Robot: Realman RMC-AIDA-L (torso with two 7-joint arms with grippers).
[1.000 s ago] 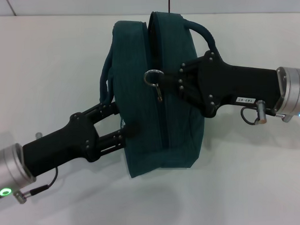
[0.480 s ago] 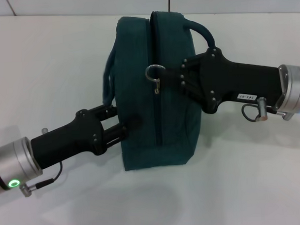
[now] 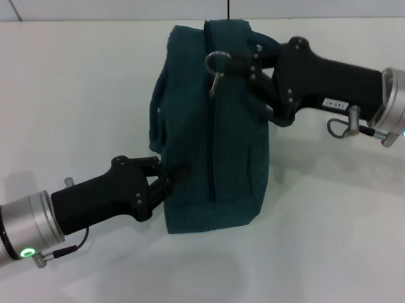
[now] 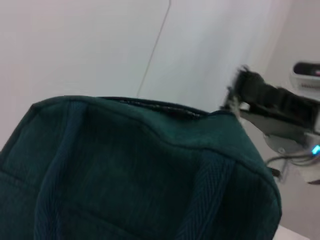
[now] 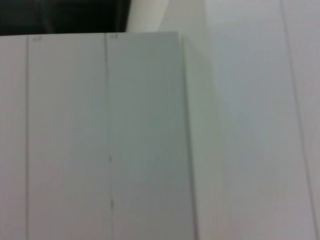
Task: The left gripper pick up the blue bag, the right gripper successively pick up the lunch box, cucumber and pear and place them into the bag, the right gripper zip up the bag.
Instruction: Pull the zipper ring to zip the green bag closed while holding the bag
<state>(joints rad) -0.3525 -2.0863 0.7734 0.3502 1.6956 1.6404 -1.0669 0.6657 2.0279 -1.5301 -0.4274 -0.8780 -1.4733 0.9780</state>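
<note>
- Nearest in the head view, the left hand [image 3: 165,181] reaches in from the lower left, its black fingers drawn together against the lower left side of the blue bag [image 3: 212,131], by the base of a handle; whether they pinch fabric or only press on it cannot be told.
- The blue bag stands on the white worktop [image 3: 74,96] in the middle of that view, with its zipper line running from the near end toward the far end and still open at the far end.
- A metal ring pull [image 3: 216,61] sits near the far end of the zipper.
- The right hand [image 3: 242,62] comes in from the right at the bag's far upper part, its fingertips closed on the ring pull.
- The left wrist view shows the bag's teal fabric and strap [image 4: 210,195] close up, with the right arm beyond it.
- The right wrist view shows only pale panels.
</note>
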